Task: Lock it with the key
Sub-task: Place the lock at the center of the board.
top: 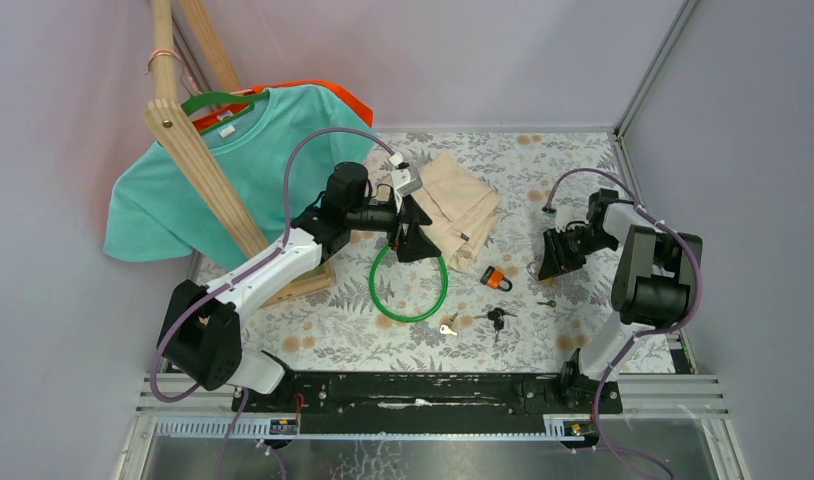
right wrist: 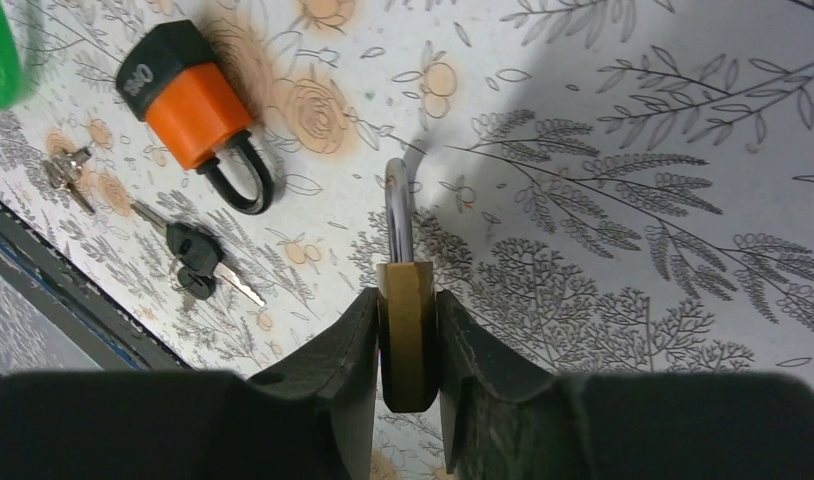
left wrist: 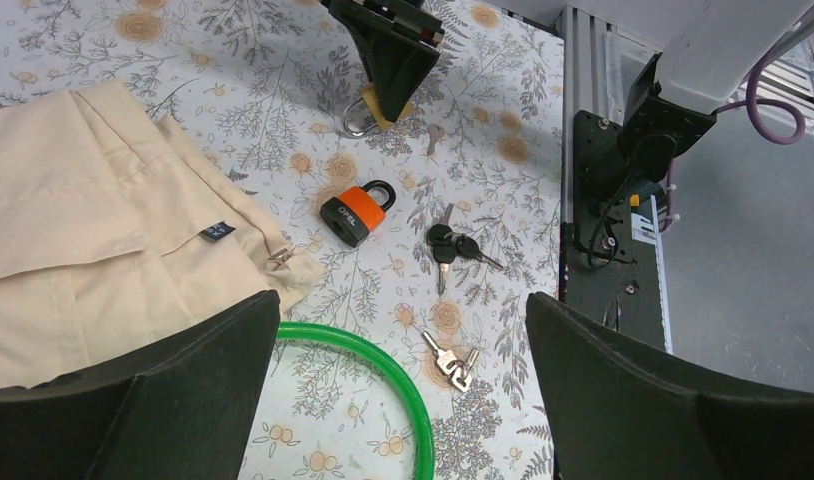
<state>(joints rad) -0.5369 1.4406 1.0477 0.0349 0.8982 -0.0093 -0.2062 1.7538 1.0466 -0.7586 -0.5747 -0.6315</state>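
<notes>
1. From above: the left pincer [top: 415, 250] hangs over the far arc of the green ring [top: 408, 320], just beside the beige cloth [top: 463, 205], with its jaws set wide apart. The right pincer [top: 555, 262] sits low near the right edge of the surface [top: 543, 180], and from up here its load is hidden. Between the two arms lies the orange padlock [top: 496, 279]. Nearer the front edge are the black-headed keys [top: 496, 318], a silver key bunch [top: 448, 326] and a lone small key [top: 548, 303]. A teal shirt [top: 183, 190] hangs off the far left corner.

2. Left wrist: the left pincer [left wrist: 403, 310] gapes with nothing between its fingers. Below it are the cloth [left wrist: 103, 220], the ring [left wrist: 393, 370], the orange padlock [left wrist: 355, 213], the black-headed keys [left wrist: 448, 245] and the silver bunch [left wrist: 451, 360], all apart from one another except the ring, which meets the cloth's edge. Across the surface the right pincer [left wrist: 388, 70] pinches the brass padlock [left wrist: 388, 105] (its shackle points out sideways), and the lone key [left wrist: 433, 135] lies just beside it.

3. Right wrist: here's the clear look! The right pincer [right wrist: 408, 300] is clamped on the brass padlock [right wrist: 405, 340], one finger on each flat face, with the shackle sticking out ahead. The orange padlock [right wrist: 183, 100] and the black-headed keys [right wrist: 193, 260] lie well to its left, untouched.
</notes>
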